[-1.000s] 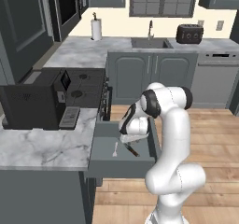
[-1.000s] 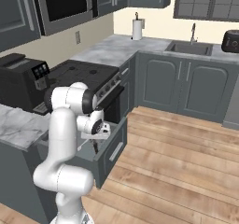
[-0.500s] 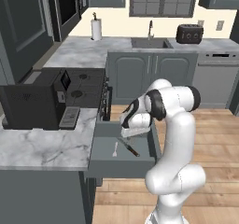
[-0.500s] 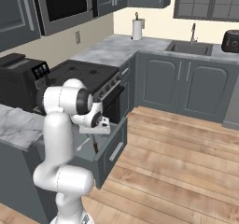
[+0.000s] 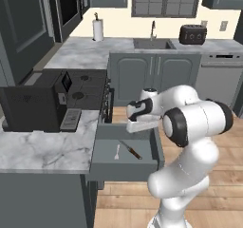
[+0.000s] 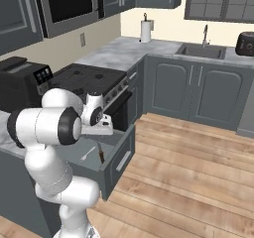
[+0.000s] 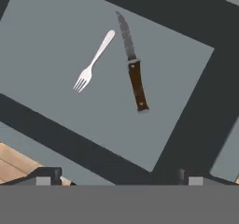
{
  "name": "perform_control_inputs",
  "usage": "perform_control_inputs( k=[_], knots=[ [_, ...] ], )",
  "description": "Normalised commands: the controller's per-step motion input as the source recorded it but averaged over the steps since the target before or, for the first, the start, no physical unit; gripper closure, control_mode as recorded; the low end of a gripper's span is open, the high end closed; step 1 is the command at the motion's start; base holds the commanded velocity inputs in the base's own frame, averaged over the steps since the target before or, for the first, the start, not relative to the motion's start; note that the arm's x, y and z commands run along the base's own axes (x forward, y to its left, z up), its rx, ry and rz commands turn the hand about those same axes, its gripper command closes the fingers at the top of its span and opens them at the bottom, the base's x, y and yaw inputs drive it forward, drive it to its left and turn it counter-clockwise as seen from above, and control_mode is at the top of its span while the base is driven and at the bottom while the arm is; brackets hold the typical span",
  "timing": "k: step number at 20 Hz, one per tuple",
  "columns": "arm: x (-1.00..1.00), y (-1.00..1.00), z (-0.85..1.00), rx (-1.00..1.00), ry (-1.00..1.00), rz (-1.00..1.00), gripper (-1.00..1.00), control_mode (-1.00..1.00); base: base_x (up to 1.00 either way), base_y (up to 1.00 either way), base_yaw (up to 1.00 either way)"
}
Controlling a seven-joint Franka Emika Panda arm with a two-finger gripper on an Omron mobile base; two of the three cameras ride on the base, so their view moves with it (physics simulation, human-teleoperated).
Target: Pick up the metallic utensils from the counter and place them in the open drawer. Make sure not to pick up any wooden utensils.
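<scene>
Left base view – drawer: the open drawer [image 5: 124, 152] juts out from the grey cabinets toward the wooden floor, beside the marble top.
Left base view – fork: the pale fork [image 5: 117, 151] lies flat on the drawer floor, long axis roughly front to back.
Left base view – knife: the knife [image 5: 131, 149] lies just beside the fork, apart from it, slanting with its dark handle toward the drawer front and right.
Left base view – my arm: I bend over the drawer from the right, my elbow bulging forward, my gripper [image 5: 137, 126] above the drawer's back edge.
Right base view – drawer: the drawer [image 6: 118, 153] stands open with the fork [image 6: 88, 154] and knife [image 6: 100, 154] side by side inside.
Right base view – my arm: my hand [image 6: 96, 125] hangs above the drawer, clear of both utensils.
Hand view – fork: the fork [image 7: 94, 60] runs diagonally, tines toward lower left, handle toward upper right.
Hand view – knife: the knife [image 7: 132, 65] is near it, not touching, blade tip up, brown handle down.
Hand view – my fingers: my fingertips [image 7: 44, 176] sit wide apart at the bottom, spread and holding nothing.
</scene>
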Motion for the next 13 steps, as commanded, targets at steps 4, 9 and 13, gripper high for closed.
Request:
perform_control_inputs(
  k=[4,9,13],
  knots=[
    [-0.61,-0.01,0.68,-0.06,-0.01,0.00,-1.00,-1.00,0.00,0.00,0.00],
    [-0.43,0.00,0.60,-0.09,-0.01,0.00,-1.00,-1.00,0.00,0.00,0.00],
    [-0.42,-0.04,0.43,-0.04,-0.01,0.00,-1.00,-1.00,0.00,0.00,0.00]
  ],
)
